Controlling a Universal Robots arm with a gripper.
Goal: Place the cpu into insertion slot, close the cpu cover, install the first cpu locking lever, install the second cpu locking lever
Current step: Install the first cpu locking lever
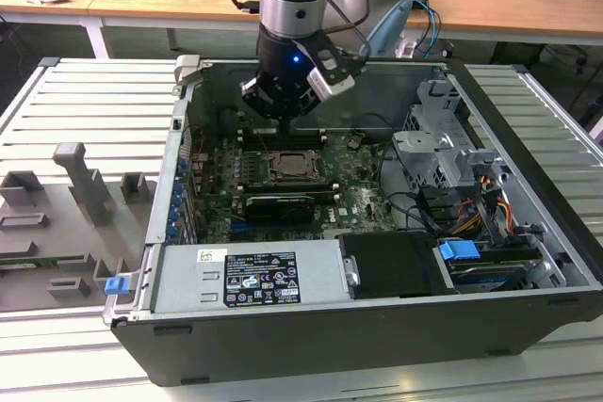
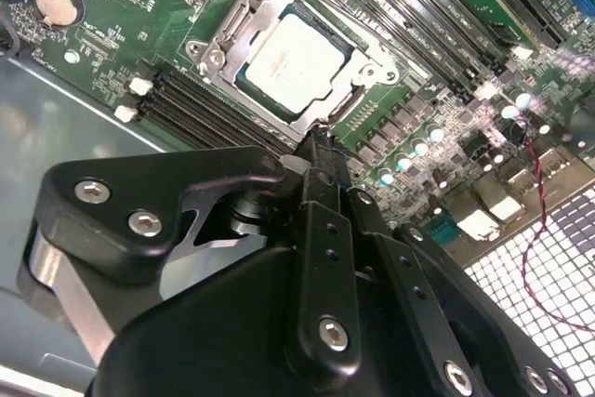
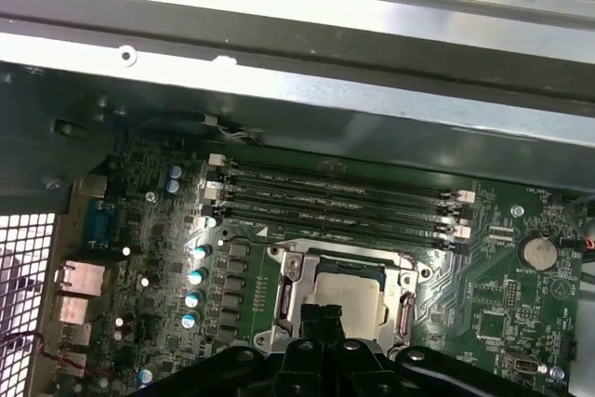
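Bright, even room light in the exterior view; the case [image 1: 377, 327] interior sits shaded, a blue lamp [image 1: 294, 58] glowing at 12 o'clock. In the second wrist view glare whitens the cpu [image 2: 296, 62].

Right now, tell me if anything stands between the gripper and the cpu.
Nothing visible does. The gripper hangs close by the cpu, which lies bare in the cut-out of the cpu cover.

cpu [image 2: 296, 64] under cpu cover [image 2: 226, 33], on mobo [image 2: 121, 6]

Open computer case [image 1: 283, 345]; memory sticks [image 3: 339, 197]; coin battery [image 2: 56, 4].
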